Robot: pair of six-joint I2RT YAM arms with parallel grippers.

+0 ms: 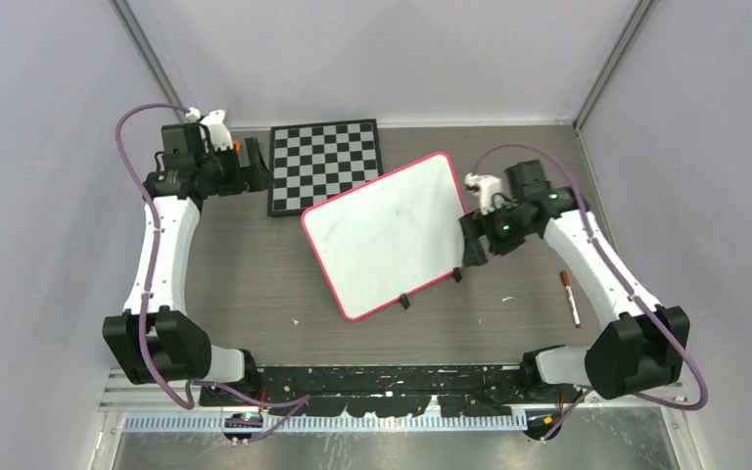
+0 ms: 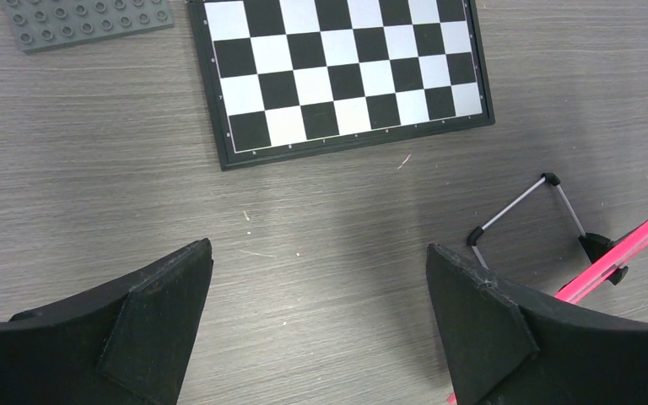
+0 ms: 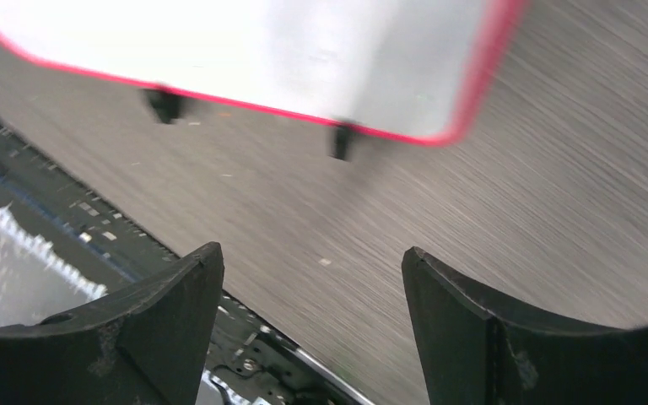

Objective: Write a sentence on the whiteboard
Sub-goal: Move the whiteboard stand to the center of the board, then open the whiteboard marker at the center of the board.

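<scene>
The whiteboard (image 1: 387, 235), white with a pink-red rim, lies tilted mid-table and also shows in the right wrist view (image 3: 261, 51). Its face looks blank; no sentence shows on it. Its two black clip feet (image 1: 403, 301) point to the near side. My right gripper (image 1: 472, 245) is open and empty just off the board's right edge; in its wrist view (image 3: 312, 253) it hovers over bare table. My left gripper (image 1: 258, 178) is open and empty beside the checkered board's left edge; in its wrist view (image 2: 319, 253) it is over bare table. The whiteboard's pink rim (image 2: 633, 245) shows at the right there.
A black-and-white checkered board (image 1: 324, 164) lies at the back, also in the left wrist view (image 2: 346, 76). A marker pen (image 1: 569, 297) lies on the table at the right. A grey studded plate (image 2: 84, 21) and a wire stand (image 2: 523, 207) show in the left wrist view.
</scene>
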